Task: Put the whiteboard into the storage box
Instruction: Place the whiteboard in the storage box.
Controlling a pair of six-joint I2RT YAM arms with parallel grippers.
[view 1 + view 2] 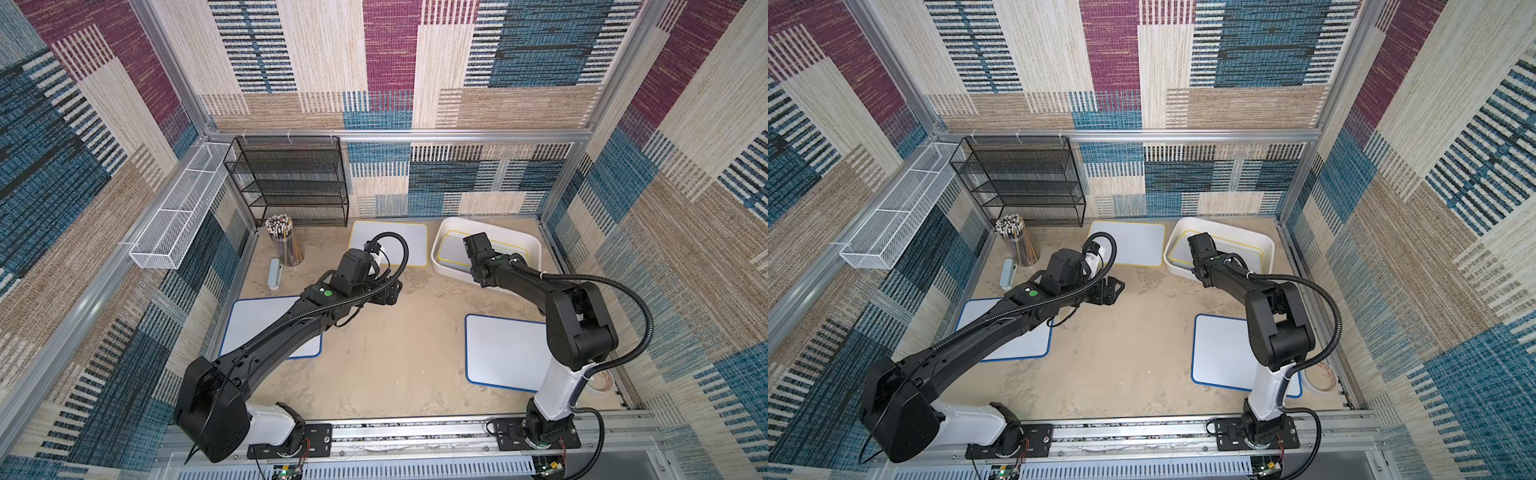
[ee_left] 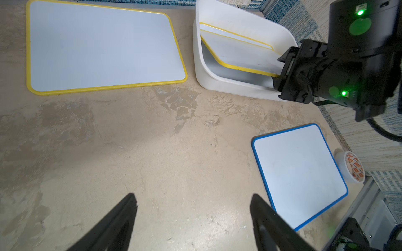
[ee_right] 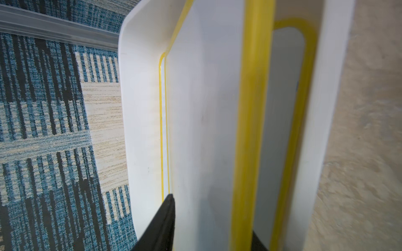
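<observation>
The right arm folds high at the elbow and reaches forward and down, its right gripper [image 3: 212, 215] set inside the storage box [image 2: 228, 87]. The black fingers stand on either side of a yellow-rimmed whiteboard [image 2: 243, 50]. Whether they press on it cannot be told. The board sits inside the box, tilted, with the edge at the gripper raised. A second yellow outline shows under it, either a board or a reflection in the glossy plastic.

The left arm stretches long and low across the table, and its left gripper [image 2: 193, 195] hovers spread wide with nothing between the fingers. The sandy, plaster-like tabletop [image 2: 174, 152] lies bare below it.

Ahead of the left gripper, another yellow-rimmed board [image 2: 104, 47] lies flat just beside the rounded white tub. A blue-rimmed board [image 2: 298, 173] lies near one fingertip. Just past that board is a roll of tape [image 2: 348, 167], its orange print too small to read. A further blue-rimmed board [image 1: 257, 324] rests under the left forearm.

Behind the left hand are a black mesh rack [image 1: 291, 178] and a cup of pencils [image 1: 284, 241]. Green round stickers and lit green lamps mark the right arm's joints.
</observation>
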